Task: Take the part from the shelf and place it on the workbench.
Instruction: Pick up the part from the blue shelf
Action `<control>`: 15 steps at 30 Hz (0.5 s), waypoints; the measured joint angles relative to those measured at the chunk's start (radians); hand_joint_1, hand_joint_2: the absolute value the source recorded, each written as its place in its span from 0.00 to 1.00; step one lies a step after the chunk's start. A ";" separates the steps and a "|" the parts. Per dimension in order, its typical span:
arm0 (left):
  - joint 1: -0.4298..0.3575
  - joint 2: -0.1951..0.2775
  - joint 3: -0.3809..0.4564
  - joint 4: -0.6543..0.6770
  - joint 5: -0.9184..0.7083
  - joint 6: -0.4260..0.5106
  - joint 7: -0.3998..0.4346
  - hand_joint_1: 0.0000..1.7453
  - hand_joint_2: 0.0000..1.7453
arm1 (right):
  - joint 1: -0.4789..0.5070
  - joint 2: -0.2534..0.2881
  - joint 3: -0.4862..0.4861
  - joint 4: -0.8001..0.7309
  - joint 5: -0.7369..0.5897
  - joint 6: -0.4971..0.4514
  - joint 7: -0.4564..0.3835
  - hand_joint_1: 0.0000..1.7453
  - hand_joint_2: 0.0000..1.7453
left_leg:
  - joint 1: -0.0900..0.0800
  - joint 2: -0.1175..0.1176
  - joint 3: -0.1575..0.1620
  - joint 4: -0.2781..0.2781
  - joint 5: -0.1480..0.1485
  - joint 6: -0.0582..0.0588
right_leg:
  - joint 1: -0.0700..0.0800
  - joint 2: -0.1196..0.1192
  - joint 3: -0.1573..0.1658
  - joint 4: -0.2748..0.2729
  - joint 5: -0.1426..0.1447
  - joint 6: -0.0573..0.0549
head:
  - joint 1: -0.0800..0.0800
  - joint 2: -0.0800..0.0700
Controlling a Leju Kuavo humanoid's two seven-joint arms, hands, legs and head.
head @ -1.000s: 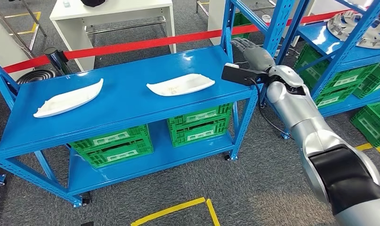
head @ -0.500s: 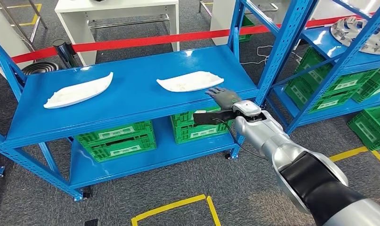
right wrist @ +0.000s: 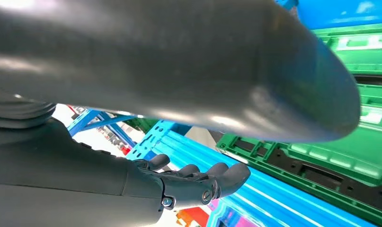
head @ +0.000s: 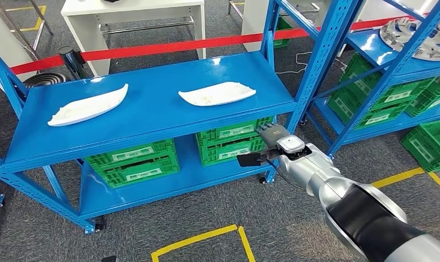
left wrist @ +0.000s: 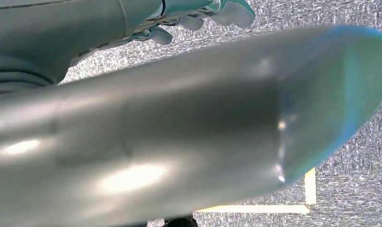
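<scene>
Head view shows us two white parts on the blue shelf [head: 152, 117]: left part [head: 88, 105], then right part [head: 217, 93]. Further right and lower, our right hand [head: 270, 132] hangs empty, fingers loosely extended, beside green crates [head: 231, 143].

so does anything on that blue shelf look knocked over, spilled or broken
Nothing stands out. Both white boat-shaped parts, left and right, lie flat and whole on the blue metal shelf, well apart. The right hand holds nothing, below the shelf edge in front of a green plastic crate.
</scene>
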 joint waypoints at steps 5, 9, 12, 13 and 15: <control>0.002 0.000 0.000 0.000 0.001 0.000 -0.002 0.00 0.00 | -0.001 -0.009 0.015 0.003 0.005 -0.003 0.004 0.00 0.00 | 0.000 0.000 0.000 0.000 0.001 -0.001 | 0.000 0.001 -0.002 0.002 0.000 0.000 | 0.000 0.000; 0.004 0.000 0.000 0.000 0.005 -0.004 -0.012 0.00 0.00 | -0.010 -0.012 0.016 0.002 -0.040 -0.021 -0.027 0.00 0.00 | 0.000 0.000 0.000 0.000 0.001 -0.002 | 0.000 0.001 -0.002 0.003 0.000 0.000 | 0.000 0.000; 0.010 0.001 0.000 0.000 0.013 -0.009 -0.027 0.00 0.00 | -0.044 -0.023 -0.005 -0.025 -0.116 -0.042 -0.072 0.00 0.00 | 0.000 0.001 -0.002 0.000 0.003 -0.002 | 0.000 0.001 -0.004 0.004 0.001 0.000 | 0.000 0.000; 0.013 0.002 0.000 0.000 0.014 -0.009 -0.031 0.00 0.00 | -0.063 -0.029 -0.017 -0.047 -0.139 -0.042 -0.084 0.00 0.00 | 0.000 0.001 -0.003 0.000 0.003 -0.002 | -0.001 0.001 -0.005 0.004 0.001 0.000 | 0.000 0.000; 0.016 0.004 0.000 0.000 0.016 -0.009 -0.036 0.00 0.00 | -0.113 -0.042 -0.044 -0.100 -0.167 -0.019 -0.095 0.00 0.00 | -0.001 0.001 -0.004 0.000 0.004 -0.001 | -0.001 0.002 -0.007 0.005 0.002 0.001 | 0.000 0.000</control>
